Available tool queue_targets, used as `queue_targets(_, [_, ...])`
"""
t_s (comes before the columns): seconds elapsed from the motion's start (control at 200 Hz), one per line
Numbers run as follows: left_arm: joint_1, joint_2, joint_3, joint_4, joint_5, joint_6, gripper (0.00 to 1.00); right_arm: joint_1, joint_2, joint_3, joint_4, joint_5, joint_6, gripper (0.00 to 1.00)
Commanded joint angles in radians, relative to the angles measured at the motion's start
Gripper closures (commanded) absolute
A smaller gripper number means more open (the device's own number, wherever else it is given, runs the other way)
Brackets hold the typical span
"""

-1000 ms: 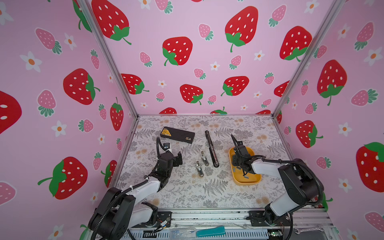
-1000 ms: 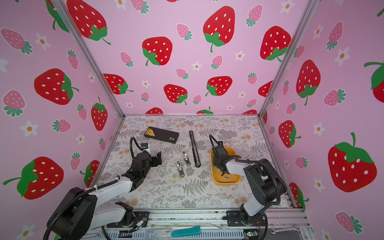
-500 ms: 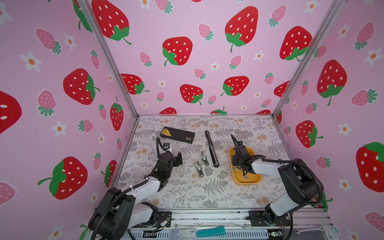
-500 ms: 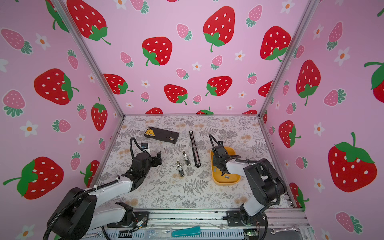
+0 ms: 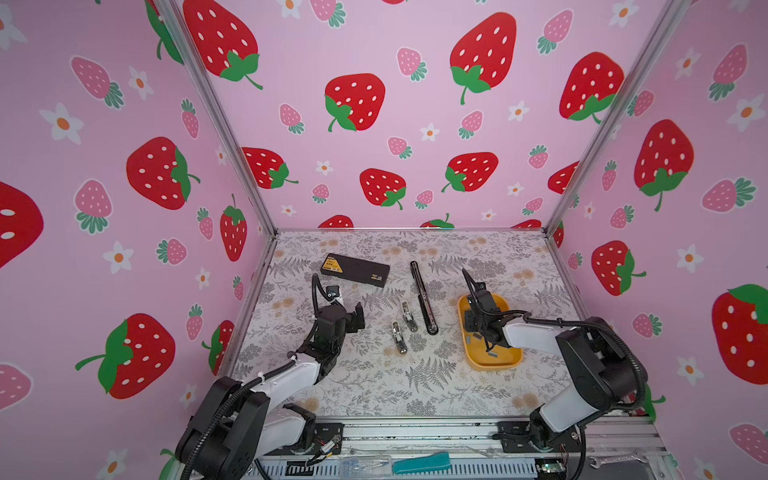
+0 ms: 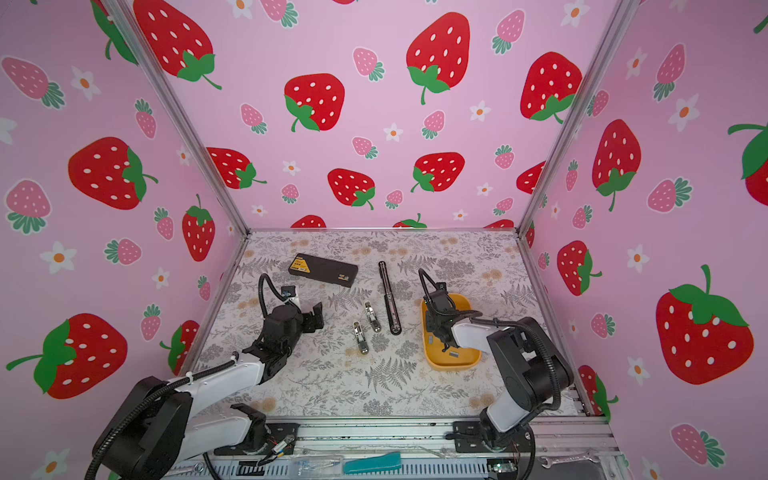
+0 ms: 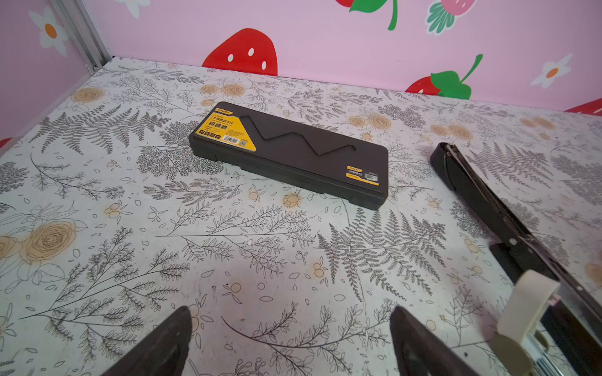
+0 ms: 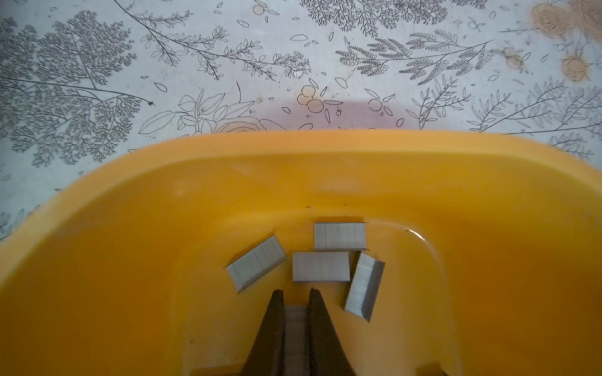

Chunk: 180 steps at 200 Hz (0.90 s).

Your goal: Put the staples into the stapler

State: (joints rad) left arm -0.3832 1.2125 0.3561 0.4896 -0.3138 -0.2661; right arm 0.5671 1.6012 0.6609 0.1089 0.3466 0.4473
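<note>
**Right gripper (image 8: pixel 295 291) pinches one staple strip (image 8: pixel 295 325) in tray (image 8: pixel 97 228)**

The yellow tray holds small flat silver-grey staples (image 8: pixel 321 267), four loose just beyond the closed jaws. Left gripper (image 7: pixel 290 312) hangs wide open, empty, near the black case (image 7: pixel 290 156)

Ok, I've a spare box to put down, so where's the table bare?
Bare: the near strip of the table, in front of the yellow tray of staples, and the back right corner behind that tray. Crowded: the middle, with the long black stapler, two small metal pieces beside it and the black case at back left.
</note>
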Motion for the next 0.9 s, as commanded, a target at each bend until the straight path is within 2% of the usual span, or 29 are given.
queue_targets(0.0, [0.003,-0.015,0.011,0.013,-0.008,-0.007,0.04,-0.004,-0.017,-0.021,-0.035,0.006,0.011,0.9])
queue_targets(0.175, [0.003,-0.028,-0.004,0.036,0.026,0.005,0.04,-0.004,-0.093,-0.043,-0.022,0.016,0.004,0.9])
queue_targets(0.225, [0.003,-0.042,-0.009,0.031,0.043,0.011,0.07,-0.003,-0.13,-0.056,-0.011,0.016,-0.001,0.9])
queue_targets(0.54, [0.003,-0.193,-0.044,-0.128,0.109,-0.061,0.05,0.03,-0.347,-0.09,-0.017,0.023,-0.015,0.92])
queue_targets(0.75, [0.003,-0.305,-0.079,-0.214,0.142,-0.097,0.05,0.143,-0.47,-0.163,0.065,-0.009,-0.056,0.92])
queue_targets(0.845, [0.003,-0.355,-0.122,-0.201,0.132,-0.11,0.0,0.217,-0.497,-0.174,0.094,0.008,-0.068,0.92])
queue_targets(0.895, [0.004,-0.374,-0.137,-0.186,0.164,-0.104,0.01,0.252,-0.499,-0.168,0.097,0.023,-0.066,0.92])
